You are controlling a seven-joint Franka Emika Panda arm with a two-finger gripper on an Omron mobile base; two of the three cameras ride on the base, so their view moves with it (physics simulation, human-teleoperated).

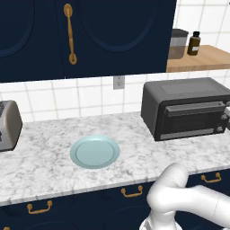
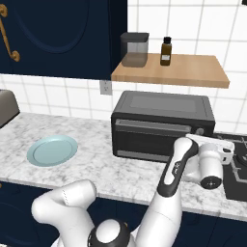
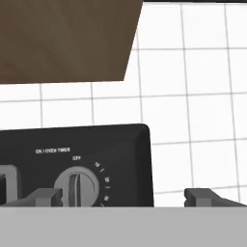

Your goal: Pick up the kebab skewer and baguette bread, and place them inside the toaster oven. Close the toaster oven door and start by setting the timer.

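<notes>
Toaster oven [image 1: 186, 108] sits on the marble counter [image 1: 45, 161] at its right end, back against the tiled wall [image 1: 90, 96], under a wooden shelf [image 2: 171, 70]. Toaster oven door [image 2: 147, 137] is closed, upright, bar handle [image 2: 152, 126] along its top. Kebab skewer and baguette aren't visible through the dark glass; can't tell if they're inside.

Hand view looks at the oven's upper right corner: timer knob [image 3: 77, 185] under the label "ON / OVEN TIMER", pointer upright at "OFF", tick marks running down its right side. The 2 dark fingertips [image 3: 46, 197] stand wide apart at the bottom, 1 left of the knob, the other well right of the oven's edge, over the tiles. Nothing between them. Gripper [image 3: 123, 198] is spread wide and grips nothing.

In the right base view the white arm [image 2: 176, 169] reaches up in front of the oven's right side, hand near the knobs [image 2: 200, 130]; contact can't be told.

Left of the oven a pale blue plate [image 1: 95, 152] lies bare on the counter. Further left, a silver toaster [image 1: 9, 126] at the frame edge. On the shelf: grey canister [image 2: 134, 49] and a brown bottle [image 2: 166, 51], just beside each other. Navy cabinets [image 1: 67, 36] above w/ a brass handle [image 1: 69, 33]; a wall outlet [image 1: 118, 82] below them. Stove corner [image 2: 239, 176] right of the oven.
</notes>
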